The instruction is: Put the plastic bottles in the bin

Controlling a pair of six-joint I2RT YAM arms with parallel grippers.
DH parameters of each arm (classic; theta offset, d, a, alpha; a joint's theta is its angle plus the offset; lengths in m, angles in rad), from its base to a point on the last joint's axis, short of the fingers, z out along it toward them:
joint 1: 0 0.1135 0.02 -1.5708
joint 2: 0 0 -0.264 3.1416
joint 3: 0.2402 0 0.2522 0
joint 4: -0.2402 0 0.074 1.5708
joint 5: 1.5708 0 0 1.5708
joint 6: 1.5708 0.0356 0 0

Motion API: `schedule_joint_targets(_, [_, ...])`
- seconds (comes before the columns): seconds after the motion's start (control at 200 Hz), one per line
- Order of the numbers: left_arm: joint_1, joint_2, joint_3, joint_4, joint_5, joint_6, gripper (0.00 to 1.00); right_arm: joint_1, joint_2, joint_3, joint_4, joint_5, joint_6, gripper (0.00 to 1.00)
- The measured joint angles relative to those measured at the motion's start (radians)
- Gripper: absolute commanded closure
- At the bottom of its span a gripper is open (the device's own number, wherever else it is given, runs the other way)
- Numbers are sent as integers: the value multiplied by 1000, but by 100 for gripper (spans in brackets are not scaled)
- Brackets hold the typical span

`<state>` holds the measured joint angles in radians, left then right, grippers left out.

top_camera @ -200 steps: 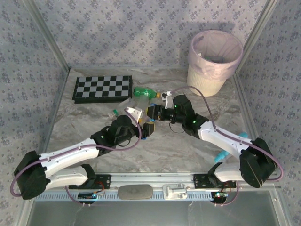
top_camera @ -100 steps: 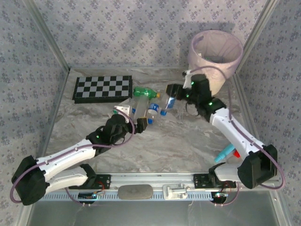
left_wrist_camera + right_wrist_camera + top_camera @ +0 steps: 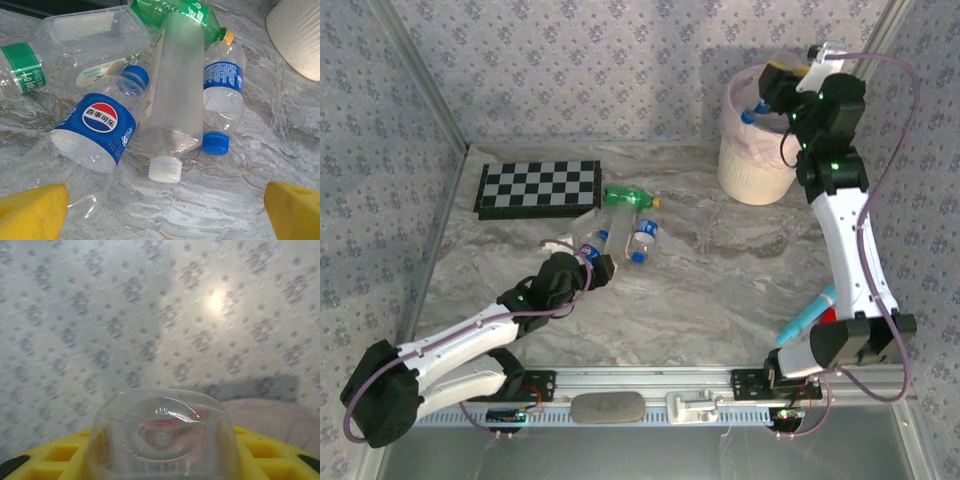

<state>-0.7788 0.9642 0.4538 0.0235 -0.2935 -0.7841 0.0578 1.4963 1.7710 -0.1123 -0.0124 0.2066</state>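
"What was the right gripper (image 3: pixel 775 88) doing?"

"It was clamped on a clear bottle (image 3: pixel 161 436). The dimpled, round-cornered base faced the wrist camera, and the blue cap hung over the mouth of the round cream bin (image 3: pixel 757 172) with its crinkled pink liner (image 3: pixel 738 95)."

"And the left gripper (image 3: pixel 160 215)?"

"Its yellow fingers (image 3: pixel 31 210) were spread wide and held nothing, low over the pile on the marbled table (image 3: pixel 235 200). There was a glossy Pepsi-labelled bottle (image 3: pixel 100 127), a frosted square-sided bottle (image 3: pixel 175 95) with a white cap, a green bottle (image 3: pixel 172 9), and a slim blue-capped bottle (image 3: pixel 224 95) just beside the frosted one."
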Motion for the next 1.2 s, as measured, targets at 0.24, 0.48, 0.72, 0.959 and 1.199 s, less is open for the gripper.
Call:
schedule_joint_targets(0.24, [0, -83, -22, -19, -17, -22, 0, -24, 211, 161, -15, 96, -66, 49])
schedule_joint_targets(0.48, [5, -201, -62, -69, -48, -50, 0, -26, 390, 349, -150, 105, -77, 49])
schedule_joint_targets(0.72, [7, -298, -106, -113, -80, -82, 0, -26, 494, 433, -289, 101, -72, 47])
schedule_joint_targets(0.959, [9, -347, -108, -161, -110, -90, 0, -29, 554, 446, -373, 83, -52, 35])
schedule_joint_targets(1.199, [13, -349, -111, -181, -119, -97, 0, -29, 566, 505, -406, 78, -33, 0])
